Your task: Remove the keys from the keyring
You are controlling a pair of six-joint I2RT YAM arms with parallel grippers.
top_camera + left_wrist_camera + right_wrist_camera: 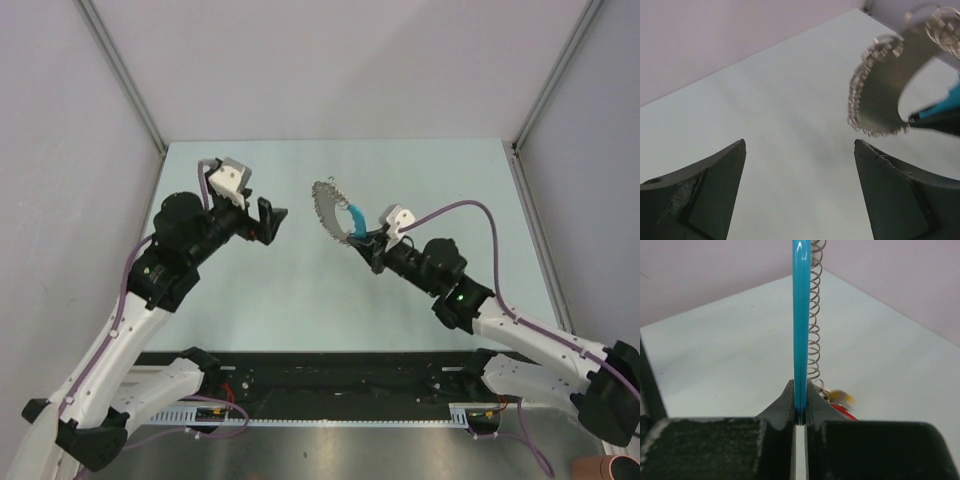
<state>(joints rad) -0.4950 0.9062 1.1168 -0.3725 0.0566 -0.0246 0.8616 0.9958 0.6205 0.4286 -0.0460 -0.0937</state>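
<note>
While the right gripper [372, 243] clamps the keyring [326, 215] by its blue band [357, 217] above the middle of the counter [260, 300], nearer the far edge, the left gripper [270, 222] hangs open beside it. It should pinch the keys [841, 409], not the chain [860, 100].

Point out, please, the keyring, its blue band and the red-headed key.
keyring [880, 95]: left wrist view, on the silvery curved part.
blue band [800, 315]: right wrist view, mid-length of the upright strip.
red-headed key [844, 412]: right wrist view, on its blurred red head.
</note>
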